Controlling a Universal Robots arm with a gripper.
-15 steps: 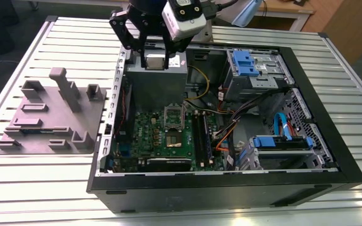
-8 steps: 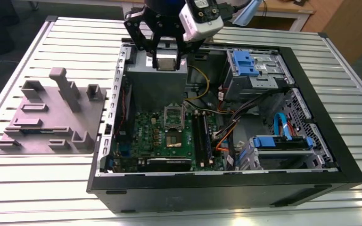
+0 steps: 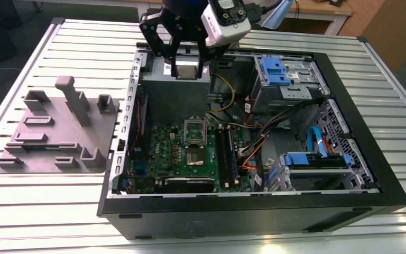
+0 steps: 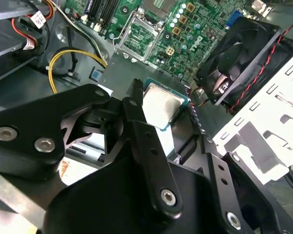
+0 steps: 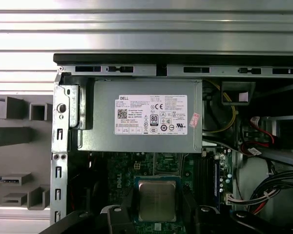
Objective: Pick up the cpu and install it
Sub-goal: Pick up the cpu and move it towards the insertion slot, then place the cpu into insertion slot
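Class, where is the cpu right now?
In the exterior view, the cpu sits gripped in the hand, over the large grey box inside the computer case.

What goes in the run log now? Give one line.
tool: shut on cpu | where: in air above open computer case | motherboard: below, cpu not yet seated

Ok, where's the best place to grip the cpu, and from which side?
Pinch the cpu by two opposite edges, coming down over its flat metal top; it is a thin square, so the edges are probably the only hold. The gripper clamps it so.
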